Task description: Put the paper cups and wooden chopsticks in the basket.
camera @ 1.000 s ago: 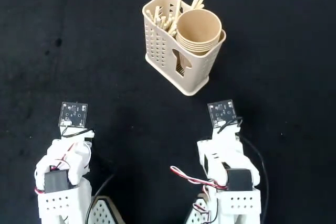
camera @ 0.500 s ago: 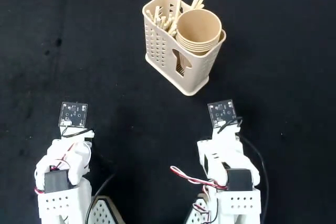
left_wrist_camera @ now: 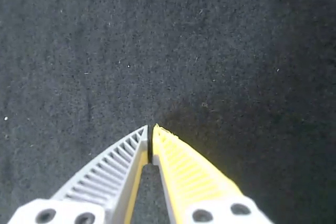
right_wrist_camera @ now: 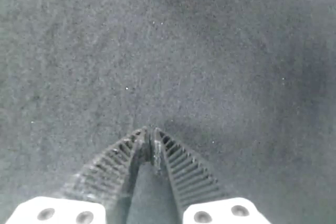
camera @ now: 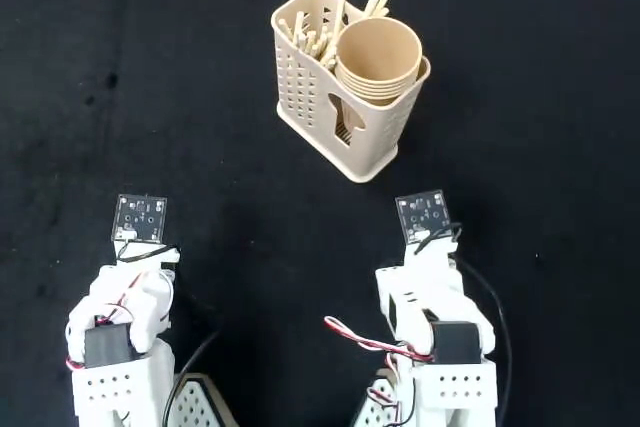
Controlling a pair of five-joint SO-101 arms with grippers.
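High view: basket (camera: 310, 97) of cups (camera: 378, 47) and chopsticks (camera: 312, 37) stands on the desk (camera: 520, 147), well ahead of left tool (left_wrist_camera: 151, 128) and right tool (right_wrist_camera: 150, 131), both pinched closed.

no readable text, labels or numbers, perhaps too small to show
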